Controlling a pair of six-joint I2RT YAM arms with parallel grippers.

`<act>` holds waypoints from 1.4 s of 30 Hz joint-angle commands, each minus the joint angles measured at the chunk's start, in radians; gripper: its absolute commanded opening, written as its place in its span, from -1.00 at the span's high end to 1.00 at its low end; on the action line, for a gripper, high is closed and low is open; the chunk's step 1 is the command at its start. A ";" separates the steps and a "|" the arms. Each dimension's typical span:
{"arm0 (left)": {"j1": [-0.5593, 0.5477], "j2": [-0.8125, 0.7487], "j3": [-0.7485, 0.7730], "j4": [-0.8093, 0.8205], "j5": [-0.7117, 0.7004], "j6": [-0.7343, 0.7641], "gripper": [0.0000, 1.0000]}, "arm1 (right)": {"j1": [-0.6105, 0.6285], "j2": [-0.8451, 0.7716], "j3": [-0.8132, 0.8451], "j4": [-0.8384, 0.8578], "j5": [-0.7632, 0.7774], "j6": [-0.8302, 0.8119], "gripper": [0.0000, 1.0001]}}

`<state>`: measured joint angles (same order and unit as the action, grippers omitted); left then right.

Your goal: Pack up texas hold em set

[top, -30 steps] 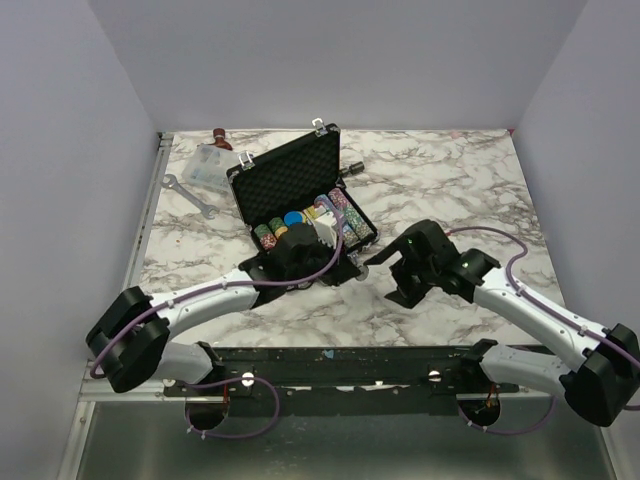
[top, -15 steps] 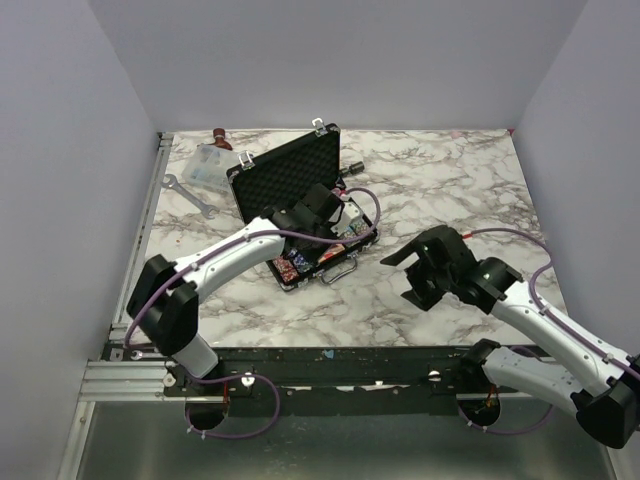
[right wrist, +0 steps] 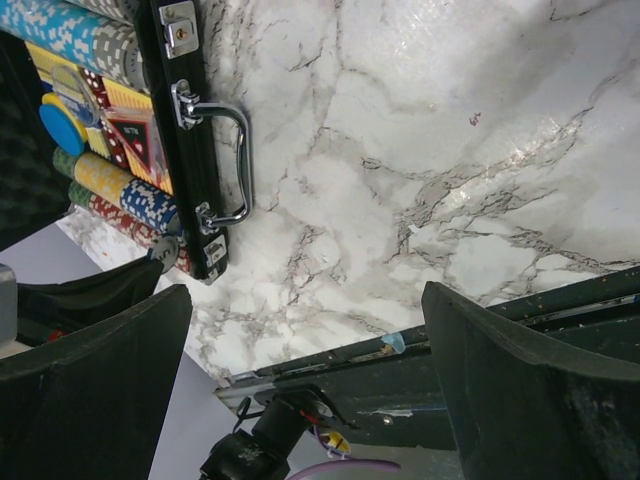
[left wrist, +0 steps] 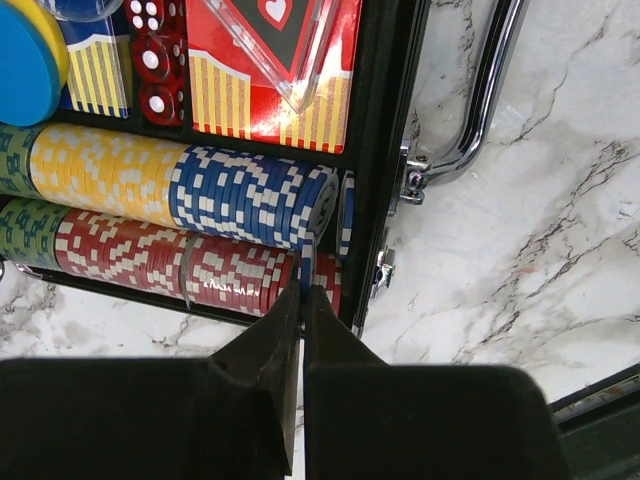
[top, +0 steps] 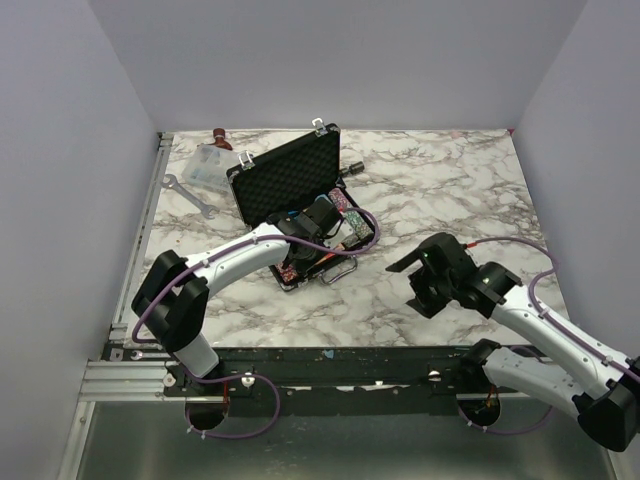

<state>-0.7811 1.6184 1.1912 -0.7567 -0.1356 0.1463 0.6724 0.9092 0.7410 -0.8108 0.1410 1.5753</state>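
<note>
A: Position of the black rectangular briefcase with silver latches [top: 285, 180]?
B: It lies open on the white marble bench [top: 450, 180], a little left of the middle, with the foam-lined lid upright. Inside I see a yellow chip row [left wrist: 105, 170], a blue-white chip row [left wrist: 250, 195], a red-white chip row [left wrist: 150, 260], a red-yellow card box [left wrist: 270, 80] and a flat blue disc [left wrist: 20, 65].
A: And the left claw [left wrist: 303, 292]?
B: Pressed together, its tips at the end of the red-white chip row, just inside the front wall. If a thin chip is between them, I cannot tell.
A: The right claw [right wrist: 305, 300]?
B: Spread wide, holding nothing, over the marble to the right of the case, apart from the curved silver handle [right wrist: 240, 160]
</note>
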 commanded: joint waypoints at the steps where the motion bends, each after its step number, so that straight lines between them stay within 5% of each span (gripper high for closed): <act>1: 0.002 -0.009 0.003 0.013 -0.007 0.013 1.00 | -0.002 0.031 -0.004 0.005 0.010 0.013 -1.00; 10: 0.002 -0.033 0.007 0.029 -0.015 -0.020 0.32 | -0.002 0.050 -0.028 0.032 -0.017 0.006 -0.99; 19: 0.039 -0.186 -0.039 0.168 -0.123 -0.092 0.14 | -0.002 0.048 -0.063 0.067 -0.050 -0.008 -0.99; 30: 0.502 -0.638 -0.209 0.601 0.129 -0.636 -0.53 | -0.004 0.025 -0.041 0.175 -0.134 -0.190 -1.00; 34: 0.664 -0.602 -0.170 0.650 0.201 -0.815 -0.59 | -0.004 0.006 -0.036 0.156 -0.131 -0.208 -1.00; 37: 0.770 -0.504 -0.142 0.729 0.399 -0.916 -0.62 | -0.004 -0.015 -0.050 0.156 -0.133 -0.197 -1.00; 42: 0.807 -0.355 -0.051 0.765 0.563 -0.873 -0.69 | -0.004 -0.044 -0.054 0.136 -0.125 -0.187 -1.00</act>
<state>0.0128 1.1744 1.0752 -0.0673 0.2050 -0.6815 0.6720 0.8902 0.6811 -0.6640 0.0212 1.3964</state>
